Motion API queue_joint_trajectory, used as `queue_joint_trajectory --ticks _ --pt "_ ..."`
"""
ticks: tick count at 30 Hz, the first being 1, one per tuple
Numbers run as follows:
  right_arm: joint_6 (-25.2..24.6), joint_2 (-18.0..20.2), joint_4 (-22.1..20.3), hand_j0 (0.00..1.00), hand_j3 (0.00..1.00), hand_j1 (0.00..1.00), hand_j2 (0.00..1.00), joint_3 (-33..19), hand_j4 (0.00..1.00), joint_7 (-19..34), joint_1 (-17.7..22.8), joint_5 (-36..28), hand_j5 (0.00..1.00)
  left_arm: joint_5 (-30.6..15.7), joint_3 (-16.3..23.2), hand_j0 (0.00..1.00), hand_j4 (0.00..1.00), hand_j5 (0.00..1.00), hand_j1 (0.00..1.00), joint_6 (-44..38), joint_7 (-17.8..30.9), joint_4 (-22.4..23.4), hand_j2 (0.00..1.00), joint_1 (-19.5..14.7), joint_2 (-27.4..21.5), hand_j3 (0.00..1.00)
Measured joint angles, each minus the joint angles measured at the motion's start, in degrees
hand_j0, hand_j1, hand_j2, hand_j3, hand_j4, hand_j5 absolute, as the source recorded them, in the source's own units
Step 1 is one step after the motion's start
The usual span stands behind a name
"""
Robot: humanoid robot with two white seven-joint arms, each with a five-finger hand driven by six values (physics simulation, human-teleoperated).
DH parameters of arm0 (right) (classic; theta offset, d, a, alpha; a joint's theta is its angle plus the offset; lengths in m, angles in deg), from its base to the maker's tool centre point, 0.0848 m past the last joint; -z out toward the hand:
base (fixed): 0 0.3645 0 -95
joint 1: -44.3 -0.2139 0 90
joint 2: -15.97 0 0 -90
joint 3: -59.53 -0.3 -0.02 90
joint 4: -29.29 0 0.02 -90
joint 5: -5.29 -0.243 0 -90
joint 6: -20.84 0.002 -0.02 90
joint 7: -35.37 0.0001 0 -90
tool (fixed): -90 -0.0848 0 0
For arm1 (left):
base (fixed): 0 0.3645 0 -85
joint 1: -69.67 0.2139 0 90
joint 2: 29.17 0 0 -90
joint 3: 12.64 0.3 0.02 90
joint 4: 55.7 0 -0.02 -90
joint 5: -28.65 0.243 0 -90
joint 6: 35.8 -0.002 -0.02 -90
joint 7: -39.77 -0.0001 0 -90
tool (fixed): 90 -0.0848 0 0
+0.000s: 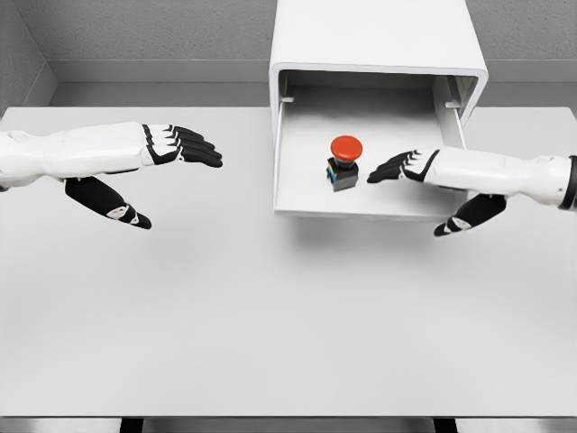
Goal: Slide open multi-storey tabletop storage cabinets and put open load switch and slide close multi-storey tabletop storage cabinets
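switch (343,162) upright in open drawer (311,206) | just left of my right hand (410,167), nearer than left hand (176,149) | both hands' fingers extended, holding nothing

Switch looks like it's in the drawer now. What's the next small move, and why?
Probably draw the right robot hand back out over the drawer's front edge. The load switch stands upright inside the open drawer, and the open fingers sit just beside it, holding nothing. Clearing the hand first lets the drawer be pushed shut.
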Motion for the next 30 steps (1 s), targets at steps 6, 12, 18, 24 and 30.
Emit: queue_joint_trajectory --ticks 6,12,18,24,30 --pt "-0.04 -1.4 3.14 1.0 1.0 1.0 1.0 0.11 1.0 0.09 -1.41 0.44 1.0 0.03 0.04 1.0 1.0 1.0 1.0 0.0 0.0 0.0 1.0 0.09 -0.01 1.0" --pt "0.01 -3.51 7.23 1.0 1.0 1.0 1.0 -0.02 1.0 -0.11 -3.96 3.57 1.0 0.07 0.01 1.0 1.0 1.0 1.0 -0.03 -0.01 -0.03 1.0 0.09 -0.08 1.0" --pt "0.02 -4.01 6.36 1.0 1.0 1.0 1.0 -0.14 1.0 -0.19 -4.84 4.14 1.0 0.09 0.04 1.0 1.0 1.0 1.0 -0.03 -0.01 -0.04 1.0 0.18 -0.16 1.0" --pt "0.02 -3.1 2.8 1.0 1.0 1.0 1.0 -0.77 1.0 -0.23 -4.66 4.12 1.0 0.02 0.01 1.0 1.0 1.0 1.0 -0.03 -0.01 -0.1 1.0 0.18 -0.17 1.0" --pt "0.03 -2.11 -0.77 1.0 1.0 1.0 1.0 -0.93 1.0 0.0 -3.96 4.19 1.0 0.0 -0.09 1.0 1.0 1.0 1.0 -0.03 -0.01 -0.12 1.0 0.18 -0.17 1.0"
